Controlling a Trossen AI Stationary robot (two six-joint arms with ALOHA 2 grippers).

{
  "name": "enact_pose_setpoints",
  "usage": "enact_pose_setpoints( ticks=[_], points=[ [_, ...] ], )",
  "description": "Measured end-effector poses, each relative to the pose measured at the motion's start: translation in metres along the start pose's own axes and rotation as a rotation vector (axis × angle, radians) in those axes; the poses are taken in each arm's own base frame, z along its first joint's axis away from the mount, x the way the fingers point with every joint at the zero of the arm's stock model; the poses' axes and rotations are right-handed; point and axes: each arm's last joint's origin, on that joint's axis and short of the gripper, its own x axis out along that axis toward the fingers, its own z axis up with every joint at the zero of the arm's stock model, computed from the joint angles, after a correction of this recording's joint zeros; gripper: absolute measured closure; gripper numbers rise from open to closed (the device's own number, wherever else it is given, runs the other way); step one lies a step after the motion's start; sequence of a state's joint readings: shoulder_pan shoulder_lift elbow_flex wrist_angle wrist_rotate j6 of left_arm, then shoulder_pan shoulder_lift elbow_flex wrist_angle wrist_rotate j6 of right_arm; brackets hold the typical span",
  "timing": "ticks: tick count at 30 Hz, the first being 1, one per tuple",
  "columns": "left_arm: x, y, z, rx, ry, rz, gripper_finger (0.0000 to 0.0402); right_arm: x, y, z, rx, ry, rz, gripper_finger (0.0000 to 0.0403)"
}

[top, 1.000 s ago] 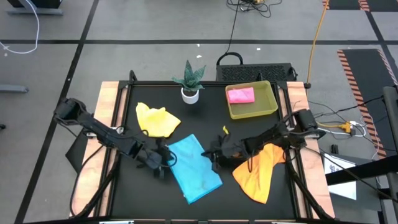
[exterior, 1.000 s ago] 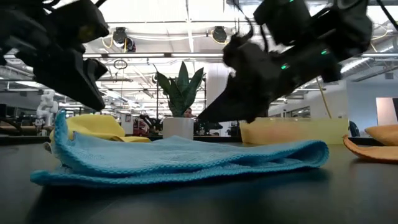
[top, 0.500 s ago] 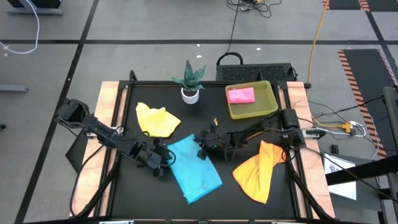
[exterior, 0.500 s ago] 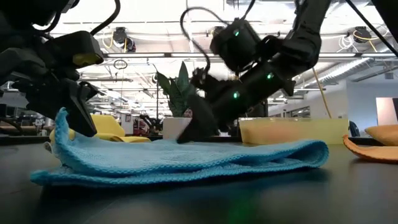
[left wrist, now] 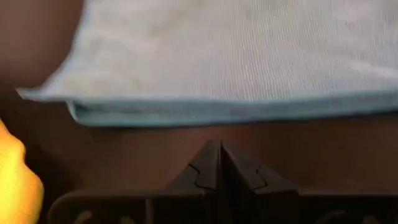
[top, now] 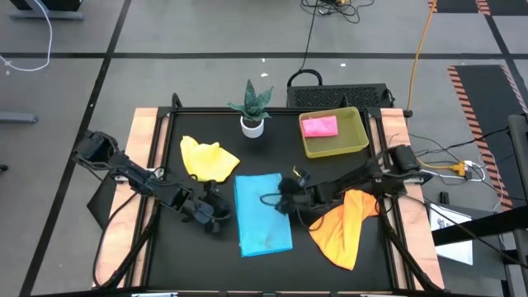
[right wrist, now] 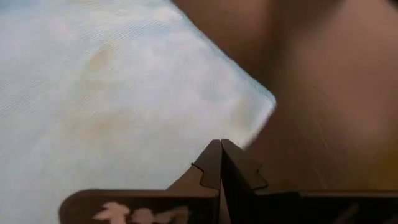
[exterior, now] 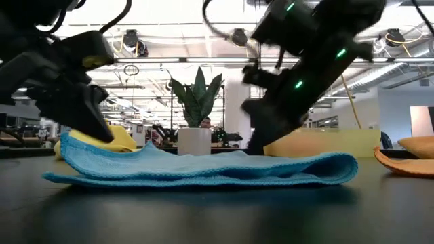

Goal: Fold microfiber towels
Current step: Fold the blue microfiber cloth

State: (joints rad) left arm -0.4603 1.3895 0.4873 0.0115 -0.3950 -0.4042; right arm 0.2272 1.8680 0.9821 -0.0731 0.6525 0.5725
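The light blue towel lies folded flat in mid-table, its sides square with the table edges. My right gripper is shut and down on the towel's far right part. Shut as well, my left gripper sits just off the towel's left edge with bare table between. The yellow towel lies crumpled at the far left. An orange towel lies at the right. The pink towel sits folded in the tray. My right gripper presses its shut fingertips on the blue towel's top surface, a little in from its far right corner. The fingers slant down from the table's right side. The towel lies flat on the table under them.
A potted plant stands at the far edge, between the yellow towel and the yellow-green tray. Bare black tabletop shows near the front edge, left of the blue towel. Wooden strips border the table's left and right sides.
My right gripper has reached over the blue towel's far part, then drawn back toward the right and come down on it. The towel has turned from slanting to square, its far end swinging right. Its raised left corner has dropped a little. My left gripper has sunk a little.
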Motion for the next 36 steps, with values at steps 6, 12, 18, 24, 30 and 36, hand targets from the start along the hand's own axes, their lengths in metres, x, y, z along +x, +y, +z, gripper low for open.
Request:
enact_pose_setpoints(
  ticks=[6, 12, 18, 24, 30, 36],
  points=[
    [0.0, 0.0, 0.017, -0.068, -0.181, 0.043, 0.0389, -0.032, 0.007, -0.002, -0.014, 0.004, 0.044, 0.0403],
    [0.004, 0.016, 0.033, -0.142, -0.27, 0.071, 0.0346, -0.037, 0.008, 0.005, -0.037, -0.035, 0.073, 0.0403],
    [0.014, 0.048, 0.031, -0.404, -0.2, 0.174, 0.0225, -0.031, 0.002, -0.003, -0.008, -0.032, 0.065, 0.0403],
    [0.018, 0.07, 0.019, -0.589, -0.086, 0.271, 0.0144, -0.026, -0.002, -0.016, 0.02, -0.04, 0.104, 0.0403],
    [0.024, 0.073, 0.018, -0.614, -0.048, 0.223, 0.0151, -0.022, -0.004, -0.021, 0.051, -0.057, 0.179, 0.0403],
    [0.039, 0.076, 0.013, -0.626, -0.029, 0.234, 0.0198, -0.013, -0.011, -0.013, 0.078, -0.073, 0.241, 0.0386]
  ],
)
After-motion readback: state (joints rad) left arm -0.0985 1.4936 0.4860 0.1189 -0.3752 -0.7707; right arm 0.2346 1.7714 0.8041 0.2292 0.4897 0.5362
